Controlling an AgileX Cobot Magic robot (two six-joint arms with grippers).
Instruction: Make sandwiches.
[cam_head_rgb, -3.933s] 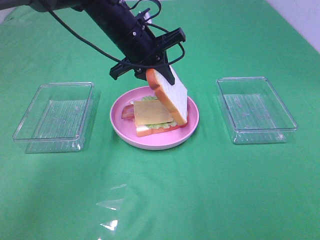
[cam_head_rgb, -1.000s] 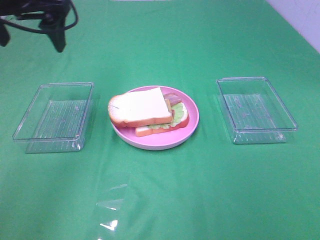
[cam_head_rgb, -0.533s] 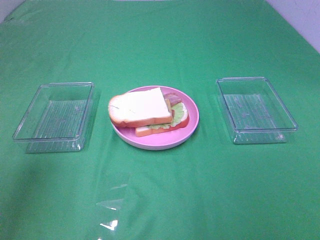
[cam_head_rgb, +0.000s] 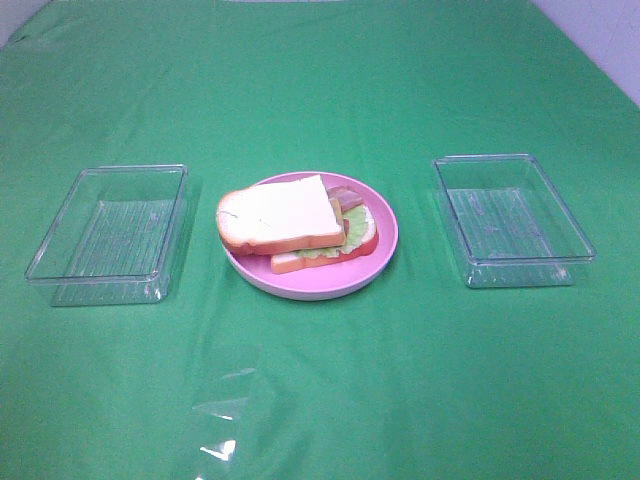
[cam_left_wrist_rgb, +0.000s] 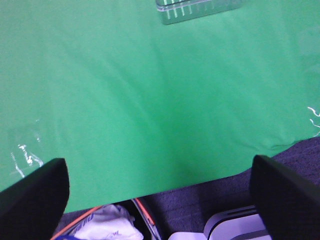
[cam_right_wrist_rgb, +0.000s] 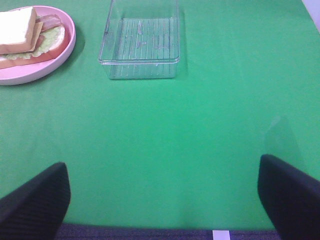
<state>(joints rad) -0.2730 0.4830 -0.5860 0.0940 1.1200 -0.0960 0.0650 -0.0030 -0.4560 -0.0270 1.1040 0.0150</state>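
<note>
The sandwich lies on the round pink plate at the table's middle: a white bread slice on top, shifted left, over lettuce, bacon and a lower slice. The right wrist view also catches the sandwich on the plate. Neither arm appears in the high view. My left gripper hangs open over bare green cloth at the table's near edge. My right gripper is open as well, above the cloth and well short of the right tray, with nothing between its fingers.
A clear plastic tray stands left of the plate and another clear tray to its right, also in the right wrist view as the tray. The left wrist view shows a tray's end and the table edge.
The left arm, which had laid the top bread slice on the stack, has drawn back out of the high view at the upper left. The sandwich has not moved in the last second.
</note>
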